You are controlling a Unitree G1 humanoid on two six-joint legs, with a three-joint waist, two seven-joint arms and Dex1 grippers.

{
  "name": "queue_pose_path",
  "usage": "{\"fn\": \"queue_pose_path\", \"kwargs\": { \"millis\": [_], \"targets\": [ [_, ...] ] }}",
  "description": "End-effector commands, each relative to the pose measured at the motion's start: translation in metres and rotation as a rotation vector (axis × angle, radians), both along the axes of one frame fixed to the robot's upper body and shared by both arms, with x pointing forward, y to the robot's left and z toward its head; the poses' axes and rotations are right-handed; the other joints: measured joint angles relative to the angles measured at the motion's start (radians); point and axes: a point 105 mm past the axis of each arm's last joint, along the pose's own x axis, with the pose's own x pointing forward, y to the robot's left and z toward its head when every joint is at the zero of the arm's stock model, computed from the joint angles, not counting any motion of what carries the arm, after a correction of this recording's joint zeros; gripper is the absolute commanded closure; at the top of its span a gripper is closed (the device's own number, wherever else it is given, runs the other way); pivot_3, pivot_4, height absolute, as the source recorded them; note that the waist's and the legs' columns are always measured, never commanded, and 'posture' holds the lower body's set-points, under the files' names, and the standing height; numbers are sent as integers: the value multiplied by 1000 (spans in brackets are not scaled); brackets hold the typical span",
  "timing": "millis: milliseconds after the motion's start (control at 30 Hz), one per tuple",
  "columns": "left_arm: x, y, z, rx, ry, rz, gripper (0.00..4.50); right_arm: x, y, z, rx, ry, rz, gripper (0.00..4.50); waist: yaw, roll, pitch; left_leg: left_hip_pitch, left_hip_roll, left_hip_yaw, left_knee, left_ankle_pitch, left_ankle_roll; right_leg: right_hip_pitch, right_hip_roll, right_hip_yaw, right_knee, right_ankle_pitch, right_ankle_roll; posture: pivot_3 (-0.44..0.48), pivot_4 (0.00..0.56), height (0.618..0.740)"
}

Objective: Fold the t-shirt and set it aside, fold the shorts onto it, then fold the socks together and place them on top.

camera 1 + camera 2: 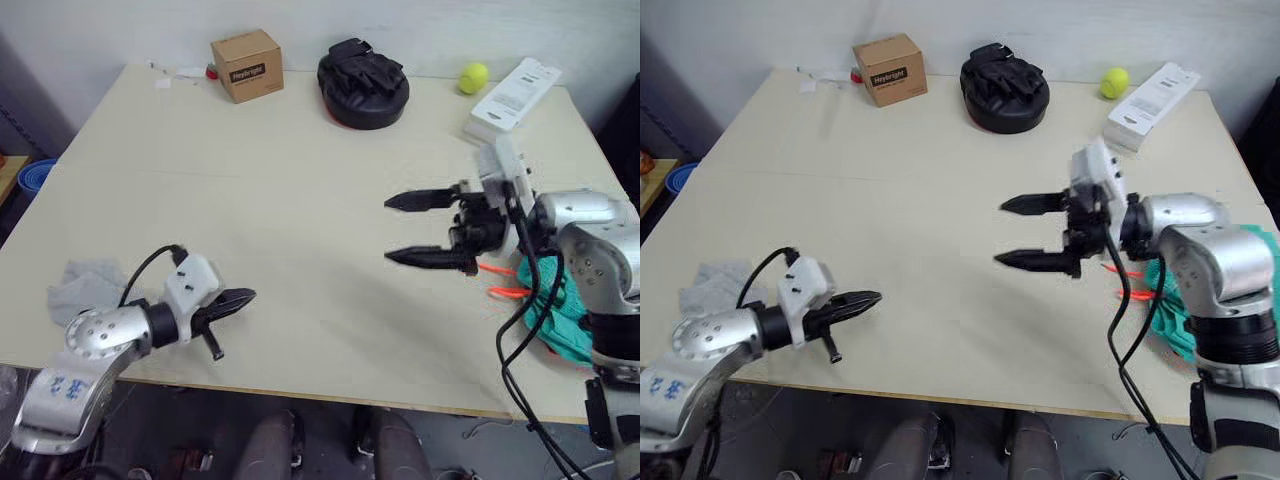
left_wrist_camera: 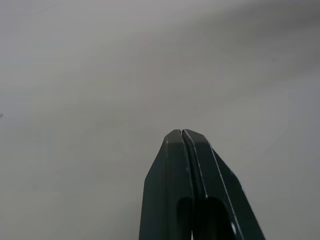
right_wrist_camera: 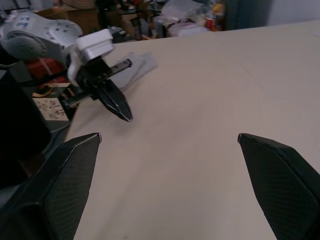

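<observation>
The t-shirt is out of view. The teal-green shorts (image 1: pixel 552 312) lie bunched at the table's right edge, partly under my right arm, with the orange drawstring (image 1: pixel 503 291) trailing toward the middle. The light grey socks (image 1: pixel 88 286) lie crumpled near the left front edge, just behind my left arm. My left gripper (image 1: pixel 245 298) is shut and empty, low over the bare table near the front edge. My right gripper (image 1: pixel 390 230) hovers open and empty over the table, left of the shorts, its fingers pointing toward the left gripper (image 3: pixel 122 112).
Along the far edge of the table (image 1: pixel 300 170) stand a cardboard box (image 1: pixel 246 65), a round black padded object (image 1: pixel 362 82), a tennis ball (image 1: pixel 473 77) and a white flat box (image 1: pixel 515 92). A blue bowl (image 1: pixel 35 175) sits beyond the left edge.
</observation>
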Motion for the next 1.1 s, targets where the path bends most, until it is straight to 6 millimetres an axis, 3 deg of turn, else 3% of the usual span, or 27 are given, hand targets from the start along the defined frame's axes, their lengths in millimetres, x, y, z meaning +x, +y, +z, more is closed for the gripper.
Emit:
{"fn": "queue_pose_path", "kwargs": {
  "millis": [33,67,167,367,467,567,767,933,1100],
  "targets": [
    [-18,20,10,32,-54,143,4500,-16,13,-4,2,-21,125,32,-3,-2,-1,0,0,0,0,-1,0,0,0,0,0,0,0,0,150,740],
    [-25,27,8,31,-45,192,4500,-17,15,-7,-2,-18,145,32,-6,-2,-1,0,0,0,0,-1,0,0,0,0,0,0,0,0,150,740],
    [-47,46,2,46,-23,314,3926,-15,21,-14,-9,-20,165,0,-6,-2,0,0,0,1,0,-2,-1,-1,0,0,-1,0,0,0,150,740],
    [-75,87,-7,44,14,535,2035,-15,27,-20,-19,-16,190,0,1,-3,-1,1,1,0,0,-5,-3,-1,0,0,-3,-1,-2,0,150,740],
    [-78,110,-9,-23,24,638,1073,-15,30,-21,-19,-14,193,0,0,-3,-1,1,1,0,1,-7,-5,-1,0,0,-3,-1,-2,0,150,740],
    [-77,131,-12,55,13,683,134,-14,30,-21,-21,-19,186,0,-2,-3,-1,1,1,0,1,-8,-5,-1,0,0,-3,-1,-2,0,150,740],
    [-77,158,-15,103,56,719,18,-16,28,-22,-26,-18,164,0,-4,-4,-1,1,1,1,0,-9,-5,-2,0,0,-4,-1,-3,0,150,740],
    [-62,157,-21,69,113,682,18,-16,26,-22,-18,-18,135,0,-2,-4,-1,1,1,1,0,-10,-6,-2,0,1,-3,-1,-3,0,150,740],
    [-49,166,-43,110,201,676,18,-18,27,-21,-5,-14,118,0,-4,-4,-1,1,1,2,-1,-10,-7,-3,0,1,-3,-1,-3,0,150,740]
  ]
}}
